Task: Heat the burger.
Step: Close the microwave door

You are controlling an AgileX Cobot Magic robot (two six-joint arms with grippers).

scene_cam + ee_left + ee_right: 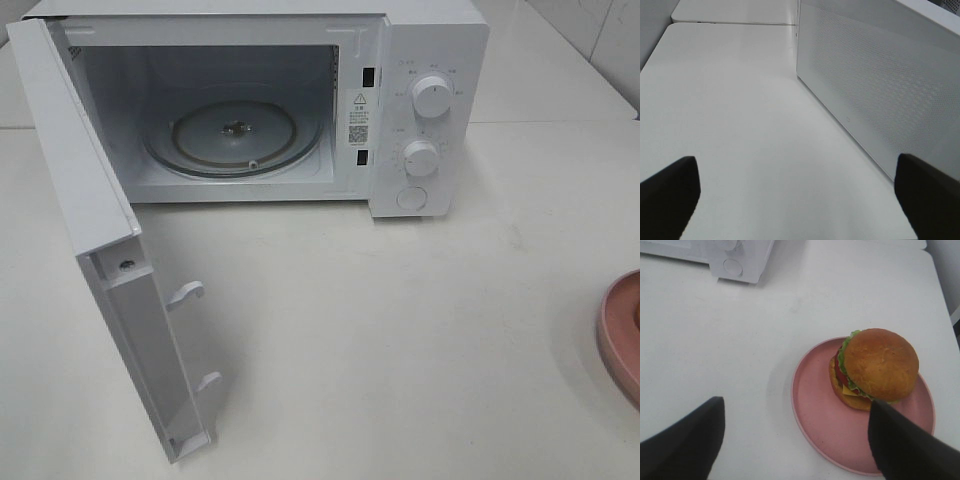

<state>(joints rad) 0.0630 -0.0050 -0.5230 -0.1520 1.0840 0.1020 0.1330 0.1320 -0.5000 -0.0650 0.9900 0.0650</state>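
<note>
door: white microwave (pixel 420 110) door (pixel 90 250) swung open, glass turntable (pixel 235 135) bare
burger: tall golden-bun burger (pixel 875 367) on round pink plate (pixel 815 405), right of microwave
left gripper (pixel 795 195): jaws spread, empty
right gripper (pixel 795 440): jaws spread above plate, nothing held
left: grab, load, close, start

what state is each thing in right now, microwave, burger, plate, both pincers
microwave door: swung fully open
microwave cavity: nothing inside but the glass turntable
burger: whole, sitting on the plate, not gripped
pink plate: flat on the table, right of the microwave
left pincer: open, holding nothing, beside the open door
right pincer: open, holding nothing, above the plate
</note>
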